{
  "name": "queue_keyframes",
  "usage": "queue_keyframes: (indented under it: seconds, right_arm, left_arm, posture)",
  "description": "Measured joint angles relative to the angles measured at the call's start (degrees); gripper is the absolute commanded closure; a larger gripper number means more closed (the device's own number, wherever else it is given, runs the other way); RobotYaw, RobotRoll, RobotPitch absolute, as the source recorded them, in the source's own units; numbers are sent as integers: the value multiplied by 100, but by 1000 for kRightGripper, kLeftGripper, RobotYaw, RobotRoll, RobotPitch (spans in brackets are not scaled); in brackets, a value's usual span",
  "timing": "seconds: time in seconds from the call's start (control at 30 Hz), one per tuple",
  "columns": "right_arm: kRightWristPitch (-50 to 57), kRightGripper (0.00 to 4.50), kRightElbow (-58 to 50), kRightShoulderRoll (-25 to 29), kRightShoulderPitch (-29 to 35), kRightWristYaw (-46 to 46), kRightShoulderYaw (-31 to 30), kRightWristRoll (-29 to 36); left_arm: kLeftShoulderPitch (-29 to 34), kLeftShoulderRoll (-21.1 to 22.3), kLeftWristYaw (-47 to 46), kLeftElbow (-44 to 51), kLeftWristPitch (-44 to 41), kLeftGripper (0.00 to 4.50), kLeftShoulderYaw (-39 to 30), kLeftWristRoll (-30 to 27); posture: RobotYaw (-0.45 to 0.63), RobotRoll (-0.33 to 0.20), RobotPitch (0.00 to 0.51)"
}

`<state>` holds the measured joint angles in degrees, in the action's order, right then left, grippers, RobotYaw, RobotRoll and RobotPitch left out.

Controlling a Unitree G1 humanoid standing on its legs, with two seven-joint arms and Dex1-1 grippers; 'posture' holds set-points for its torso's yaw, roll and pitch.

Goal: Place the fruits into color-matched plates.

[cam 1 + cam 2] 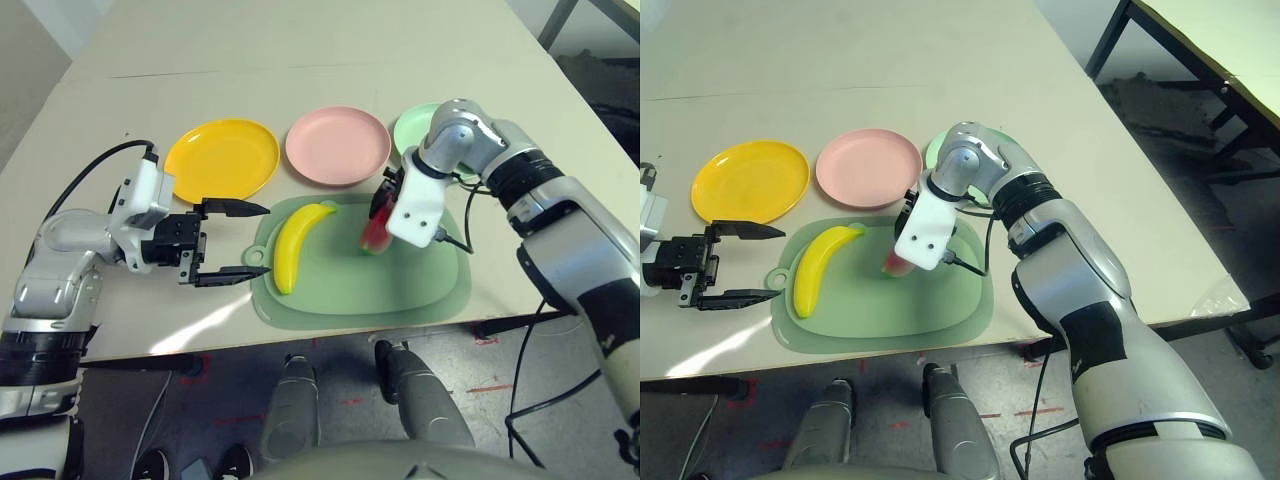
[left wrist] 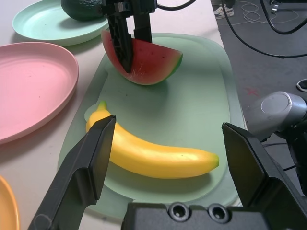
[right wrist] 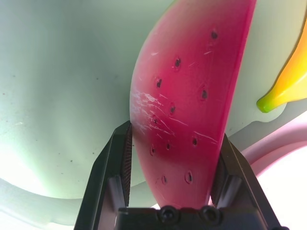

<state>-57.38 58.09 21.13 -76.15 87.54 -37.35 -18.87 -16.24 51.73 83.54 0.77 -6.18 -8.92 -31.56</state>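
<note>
A red watermelon wedge with green rind stands on the pale green mat, and my right gripper is shut on it, one finger against each flat side. The yellow banana lies on the left part of the mat. My left gripper is open just off the mat's left edge, pointing at the banana. The dark green avocado rests in the mint green plate. Behind the mat, the yellow plate and the pink plate hold nothing.
The three plates stand in a row behind the mat. My right forearm reaches over the mint plate and hides most of it from the head. The table's front edge runs just below the mat. Cables hang off the right side.
</note>
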Motion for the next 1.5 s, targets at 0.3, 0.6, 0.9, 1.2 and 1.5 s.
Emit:
queue_keyframes:
  seconds: [0.3,0.6,0.9,1.2,1.5]
  right_arm:
    - [748,2351,-373,223,-49,441,19,810]
    - [1941,2351,207,-4,-972,-460,465,970]
    - [3181,2351,1538,-700,-1232,-3341,690,-8]
    - [3575,2351,1910,-970,-723,-4264,585,-857]
    - [3485,932,1899,-966,-702,-4255,596,-1071]
  left_arm:
    - [-39,0,28,-85,41,0,4,25]
    - [-187,-86,-182,-150,50,0,-3,68]
    - [-458,-85,-769,-385,-86,0,68,456]
    - [-431,-34,-996,-428,-128,0,106,741]
    - [-247,30,-1036,-402,-134,0,80,741]
  posture:
    - [1,0,239]
    - [4,0,238]
    - [8,0,241]
    - [50,0,248]
    - [39,0,240]
